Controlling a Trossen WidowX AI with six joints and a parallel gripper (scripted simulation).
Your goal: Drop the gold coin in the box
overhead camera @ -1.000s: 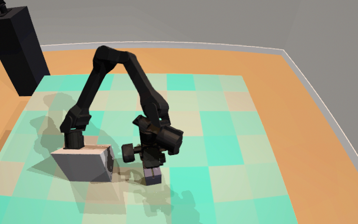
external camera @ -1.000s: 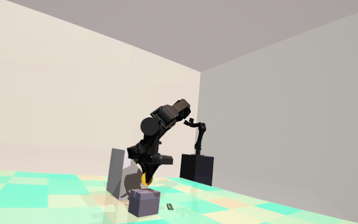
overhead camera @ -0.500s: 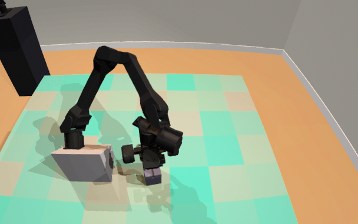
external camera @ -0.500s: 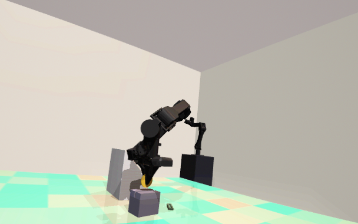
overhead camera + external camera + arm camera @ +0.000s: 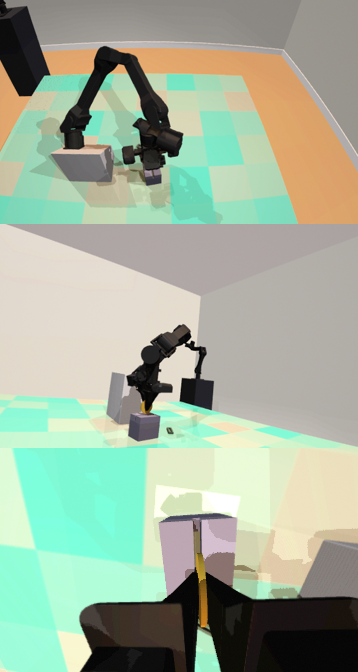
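Over the box, the gripper is pinching the coin on edge between its fingers — lower rim sitting at the lid's slot, the holder lying nearby.

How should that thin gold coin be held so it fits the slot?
By its two flat faces, from above, as the pincer does now: the coin hangs edge-down, its thin rim lined up with the slot in the grey box, lower half free.
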